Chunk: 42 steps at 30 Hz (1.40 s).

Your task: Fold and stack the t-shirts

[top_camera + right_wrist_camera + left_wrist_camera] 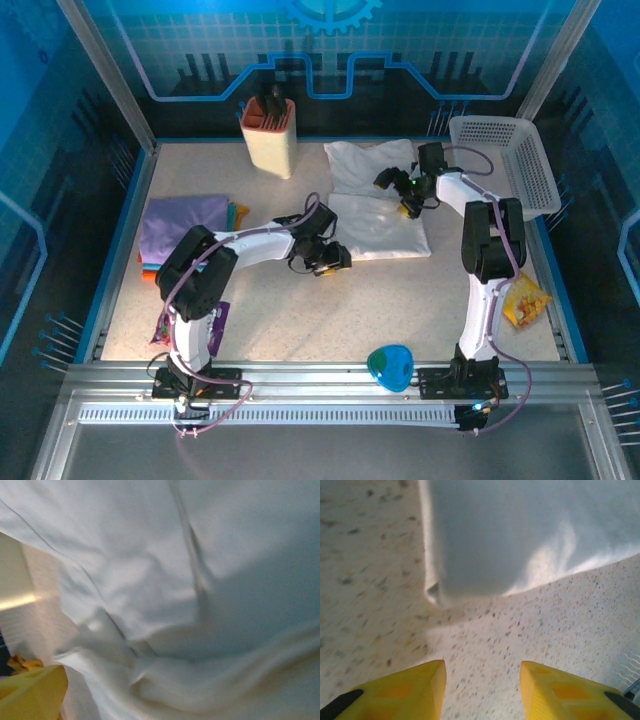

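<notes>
- Here we see the white t-shirt on the table, near part flat, far end rumpled.
- The folded lavender t-shirt lies at the left edge.
- The left jaws stand spread just off the white t-shirt's near corner.
- The right jaws hang spread over its wrinkles.

Open bench lies before the white t-shirt; a basket crowds the right edge, folded garments the left.

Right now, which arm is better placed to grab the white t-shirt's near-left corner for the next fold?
Left. The left gripper is open, with the white t-shirt corner just ahead of it on the table. The right gripper sits over the shirt's middle, away from that corner.
</notes>
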Tool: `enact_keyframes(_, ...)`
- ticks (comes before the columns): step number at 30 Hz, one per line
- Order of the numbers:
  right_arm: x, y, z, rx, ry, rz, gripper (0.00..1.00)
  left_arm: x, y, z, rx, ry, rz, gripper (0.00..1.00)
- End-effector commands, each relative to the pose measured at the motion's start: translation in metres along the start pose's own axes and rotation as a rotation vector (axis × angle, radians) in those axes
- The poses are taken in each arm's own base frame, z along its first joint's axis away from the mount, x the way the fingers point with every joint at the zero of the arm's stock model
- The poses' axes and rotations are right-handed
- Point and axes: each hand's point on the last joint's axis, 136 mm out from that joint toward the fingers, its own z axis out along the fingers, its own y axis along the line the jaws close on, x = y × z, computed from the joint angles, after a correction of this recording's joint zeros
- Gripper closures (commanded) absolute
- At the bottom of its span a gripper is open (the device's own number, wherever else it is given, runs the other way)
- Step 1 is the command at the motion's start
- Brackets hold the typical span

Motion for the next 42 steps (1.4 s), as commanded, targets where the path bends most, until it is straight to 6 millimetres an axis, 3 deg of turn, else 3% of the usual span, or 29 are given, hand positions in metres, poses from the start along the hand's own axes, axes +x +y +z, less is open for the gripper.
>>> enact_keyframes(1,-0.025,0.014,-0.001,-0.094,-0.01,0.001,0.0,0.01,0.006,-0.02,-0.036,-0.022,0.02,0.56)
enact_keyframes(5,-0.029,0.03,-0.015,-0.201,-0.002,-0.022,0.0,0.019,0.016,-0.027,-0.045,-0.027,0.008,0.56)
enact_keyframes(7,-0.024,0.021,-0.024,-0.162,-0.009,-0.022,0.0,0.021,0.015,-0.025,-0.026,-0.028,0.001,0.55)
enact_keyframes(15,0.037,-0.053,-0.072,0.151,0.001,-0.044,0.02,0.014,0.001,-0.005,0.08,-0.028,-0.052,0.55)
enact_keyframes(21,0.085,-0.11,-0.097,0.301,0.033,-0.027,0.13,0.0,-0.003,0.013,0.111,-0.047,-0.074,0.6)
enact_keyframes(28,0.11,-0.14,-0.098,0.338,0.067,0.006,0.21,-0.018,-0.001,0.027,0.084,-0.096,-0.076,0.68)
enact_keyframes(39,0.106,-0.142,-0.08,0.281,0.058,0.047,0.33,-0.033,0.006,0.035,0.065,-0.15,-0.081,0.7)
enact_keyframes(42,0.103,-0.14,-0.075,0.256,0.052,0.039,0.43,-0.041,0.007,0.035,0.074,-0.171,-0.083,0.7)
